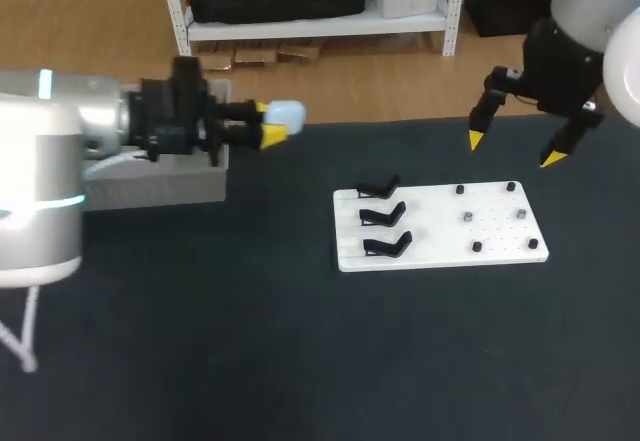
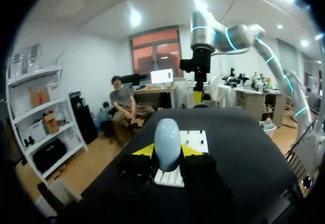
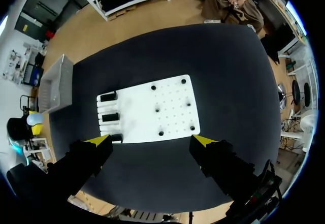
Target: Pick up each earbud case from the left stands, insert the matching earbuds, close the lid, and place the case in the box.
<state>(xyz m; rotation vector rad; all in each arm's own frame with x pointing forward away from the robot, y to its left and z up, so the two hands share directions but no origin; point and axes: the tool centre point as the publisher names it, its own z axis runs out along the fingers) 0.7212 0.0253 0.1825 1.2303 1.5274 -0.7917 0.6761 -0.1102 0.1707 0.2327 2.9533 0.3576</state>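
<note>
Earbud case (image 1: 284, 114) was the pale blue, egg-shaped thing in the upper left-middle of the head view. It was pinched between the yellow tips of the left hand (image 1: 268, 124), so that hand was clamped on it from both sides. The case was up in the air, not resting on the counter (image 1: 300, 361). It sat just right of the gray box (image 1: 160, 176), which was at the left of the frame and partly hidden by the arm.

From the left wrist camera the case (image 2: 167, 140) stood upright between that hand's (image 2: 167, 152) fingers, rounded end pointing away.

The right hand (image 1: 512, 149) hung in the upper right of the head view with its fingers spread wide, gripping nothing, above the back edge of the counter. Just in front of it was the white board (image 1: 430, 223), right of center. Three black stands (image 1: 382, 213) ran in a column down the board's left side, and a few small dark pegs (image 1: 477, 247) dotted its right part.

The right wrist camera looked straight down on the board (image 3: 137, 109), which lay ahead of the spread fingers of the right hand (image 3: 151, 140). The box (image 3: 53, 84) was off past the stands' side, well apart from the board.
</note>
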